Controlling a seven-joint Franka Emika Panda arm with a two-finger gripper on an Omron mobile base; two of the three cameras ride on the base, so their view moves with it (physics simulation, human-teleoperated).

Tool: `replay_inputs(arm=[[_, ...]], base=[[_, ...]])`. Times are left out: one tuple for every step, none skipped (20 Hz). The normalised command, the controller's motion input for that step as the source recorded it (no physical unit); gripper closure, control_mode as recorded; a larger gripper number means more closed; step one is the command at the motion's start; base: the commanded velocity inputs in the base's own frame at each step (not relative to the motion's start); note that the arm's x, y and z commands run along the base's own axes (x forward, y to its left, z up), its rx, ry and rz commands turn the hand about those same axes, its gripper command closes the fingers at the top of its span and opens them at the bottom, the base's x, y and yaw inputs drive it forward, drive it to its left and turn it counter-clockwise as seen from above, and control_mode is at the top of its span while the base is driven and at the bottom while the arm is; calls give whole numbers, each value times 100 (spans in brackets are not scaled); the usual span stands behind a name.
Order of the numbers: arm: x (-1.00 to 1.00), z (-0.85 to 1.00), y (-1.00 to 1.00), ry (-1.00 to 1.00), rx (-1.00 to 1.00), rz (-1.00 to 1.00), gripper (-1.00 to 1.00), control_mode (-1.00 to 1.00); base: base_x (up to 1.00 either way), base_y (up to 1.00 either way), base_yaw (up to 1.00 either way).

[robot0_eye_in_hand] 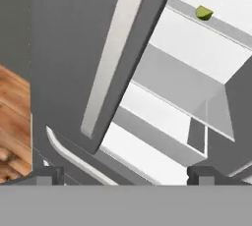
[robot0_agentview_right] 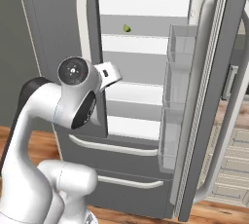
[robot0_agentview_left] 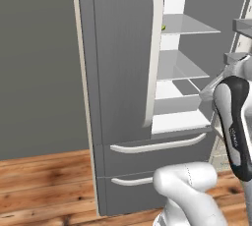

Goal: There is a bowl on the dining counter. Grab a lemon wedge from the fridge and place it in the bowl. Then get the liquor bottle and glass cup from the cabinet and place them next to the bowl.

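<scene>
With fridge (robot0_agentview_right: 58, 18) right door swung open, wedge (robot0_agentview_right: 127, 28) on upper shelf (robot0_agentview_right: 141, 26), pincer (robot0_eye_in_hand: 123, 173) spread wide, holding nothing, facing shelves

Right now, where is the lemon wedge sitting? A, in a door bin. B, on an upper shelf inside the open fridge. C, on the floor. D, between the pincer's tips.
B: the lemon wedge rests on an upper shelf inside the fridge, whose right door stands open; the pincer is open and holds nothing.
</scene>
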Motion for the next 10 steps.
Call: replay_inputs(arm=[[36, 7, 0, 31, 29, -2, -100, -100], [39, 6, 0, 33, 27, 0, -100, -100], [12, 26, 0, 22, 24, 0, -100, -100], [5, 29, 0, 14, 25, 0, -100, -100], [0, 36, 4, 4, 22, 0, -100, -100], [0, 32, 0, 2, 23, 1, -100, -100], [0, 42, 1, 0, 23, 2, -100, -100], [0, 42, 5, 0, 23, 2, -100, -100], [4, 38, 3, 5, 24, 3, -100, -100], [9, 29, 10, 5, 23, 2, -100, -100]], base=[[0, 0, 0], [0, 0, 0], [0, 0, 0], [0, 0, 0], [0, 0, 0], [0, 0, 0], [0, 0, 0], [0, 0, 0], [0, 0, 0], [0, 0, 0]])
